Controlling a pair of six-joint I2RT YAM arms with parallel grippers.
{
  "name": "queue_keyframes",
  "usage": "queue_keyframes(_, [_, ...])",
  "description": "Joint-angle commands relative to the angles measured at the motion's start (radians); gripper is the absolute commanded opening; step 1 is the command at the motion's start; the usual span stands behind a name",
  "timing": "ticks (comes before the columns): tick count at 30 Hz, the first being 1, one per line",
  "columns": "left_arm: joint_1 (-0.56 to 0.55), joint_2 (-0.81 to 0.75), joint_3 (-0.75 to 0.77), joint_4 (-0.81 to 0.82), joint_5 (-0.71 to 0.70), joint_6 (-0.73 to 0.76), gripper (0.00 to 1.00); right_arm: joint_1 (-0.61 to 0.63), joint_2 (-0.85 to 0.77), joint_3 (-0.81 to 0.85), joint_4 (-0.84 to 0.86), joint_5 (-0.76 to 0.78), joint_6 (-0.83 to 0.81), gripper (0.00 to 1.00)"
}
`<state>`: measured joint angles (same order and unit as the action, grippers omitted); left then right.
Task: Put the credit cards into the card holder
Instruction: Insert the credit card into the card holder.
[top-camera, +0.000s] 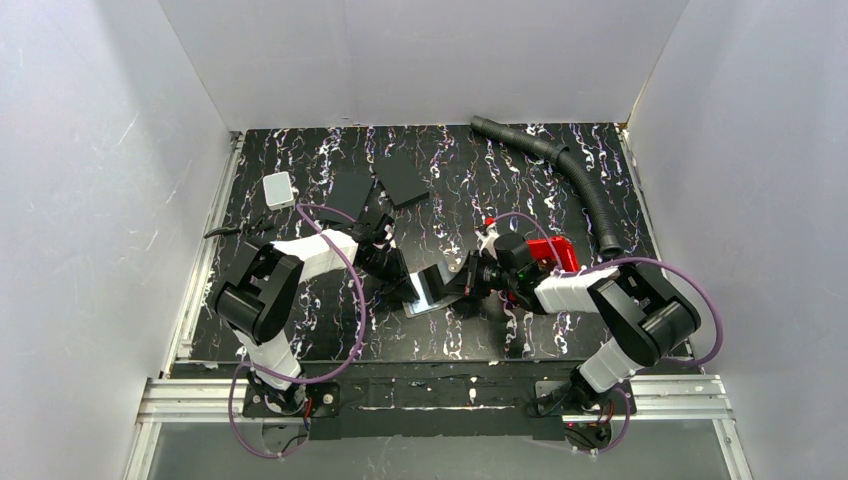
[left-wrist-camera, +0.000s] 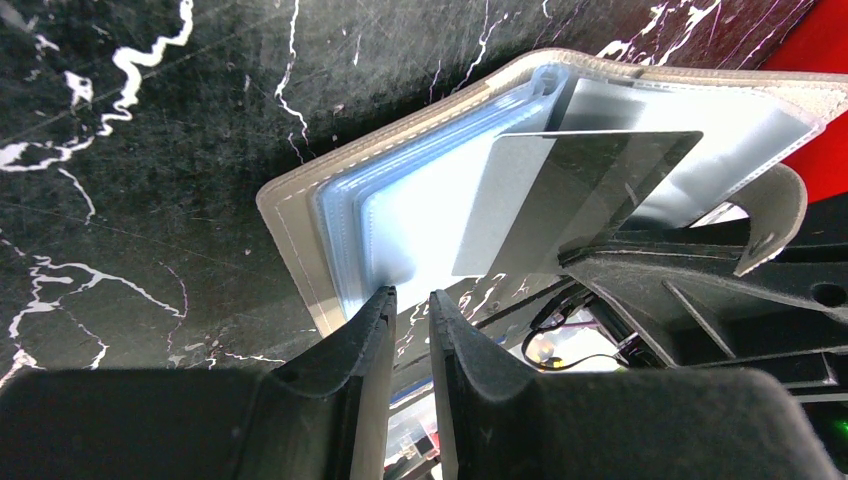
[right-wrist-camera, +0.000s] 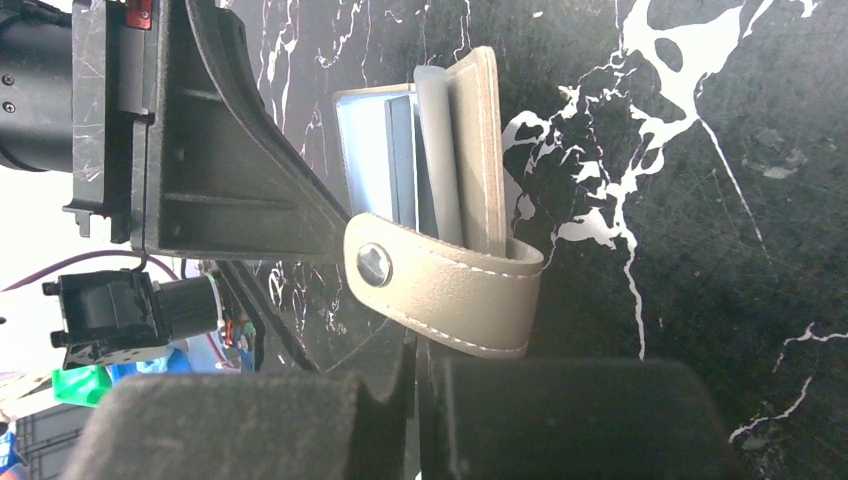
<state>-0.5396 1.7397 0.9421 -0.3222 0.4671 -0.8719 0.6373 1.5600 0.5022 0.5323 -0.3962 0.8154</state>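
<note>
The taupe card holder (top-camera: 437, 288) lies open between both arms at the table's middle. In the left wrist view its clear sleeves (left-wrist-camera: 420, 220) fan out, and a dark credit card (left-wrist-camera: 590, 180) sits partly inside one pocket. My left gripper (left-wrist-camera: 410, 295) is nearly shut, and the holder's lower sleeve edge runs between its tips. My right gripper (right-wrist-camera: 420, 365) is shut on the card's near edge, just behind the holder's snap tab (right-wrist-camera: 450, 290). The card shows edge-on in the right wrist view (right-wrist-camera: 400, 150). In the top view the left gripper (top-camera: 408, 288) and right gripper (top-camera: 466, 282) flank the holder.
A red tray (top-camera: 555, 252) lies under the right arm. Two black slabs (top-camera: 350, 190) (top-camera: 402, 180) and a white box (top-camera: 279, 189) lie at the back left. A black corrugated hose (top-camera: 570, 175) curves along the back right.
</note>
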Motion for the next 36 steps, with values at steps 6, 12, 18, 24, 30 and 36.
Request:
queue_keyframes(6, [0.001,0.011,-0.037,-0.034,-0.108,0.032,0.19,0.007,0.032,-0.042,0.082,-0.030,0.022,0.01])
queue_keyframes(12, [0.001,0.010,-0.036,-0.031,-0.105,0.031,0.20,0.007,0.059,-0.056,0.146,-0.046,0.047,0.01])
queue_keyframes(18, [0.001,0.008,-0.034,-0.028,-0.100,0.034,0.20,0.009,0.098,-0.065,0.210,-0.049,0.076,0.01])
queue_keyframes(24, [0.001,-0.001,-0.039,-0.019,-0.096,0.034,0.23,0.028,0.131,-0.047,0.219,-0.041,0.076,0.01])
queue_keyframes(30, [0.001,-0.046,-0.054,-0.013,-0.092,0.037,0.30,0.041,0.104,-0.030,0.113,0.005,0.027,0.20])
queue_keyframes(36, [0.002,-0.099,-0.061,-0.026,-0.099,0.043,0.34,0.041,0.012,0.048,-0.158,0.087,-0.093,0.33])
